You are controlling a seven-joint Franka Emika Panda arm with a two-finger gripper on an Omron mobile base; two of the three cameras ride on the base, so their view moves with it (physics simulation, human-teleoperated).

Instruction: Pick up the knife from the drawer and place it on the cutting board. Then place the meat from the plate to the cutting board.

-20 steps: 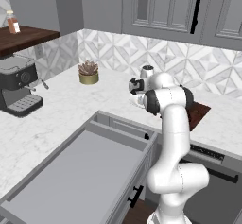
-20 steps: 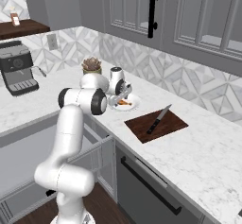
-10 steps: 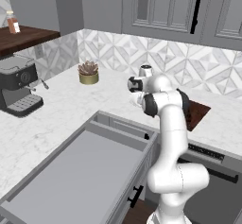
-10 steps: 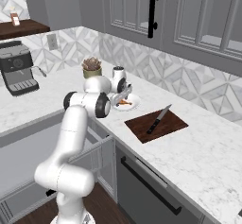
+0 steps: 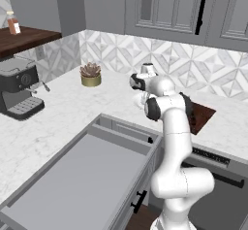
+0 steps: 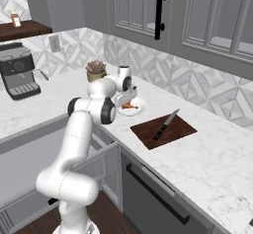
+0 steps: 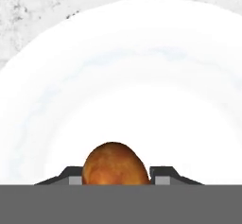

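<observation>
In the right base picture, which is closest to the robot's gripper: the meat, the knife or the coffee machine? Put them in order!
From the gripper:
1. The meat, on the plate right beneath it.
2. The knife, on the cutting board to the right.
3. The coffee machine, far left on the counter.

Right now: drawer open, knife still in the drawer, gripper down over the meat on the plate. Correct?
Not quite. The knife lies on the cutting board, as the right base view shows; the open drawer shows a bare grey floor. The rest holds: in the hand view the gripper is down at the meat on the plate, a fingertip at each side.
</observation>
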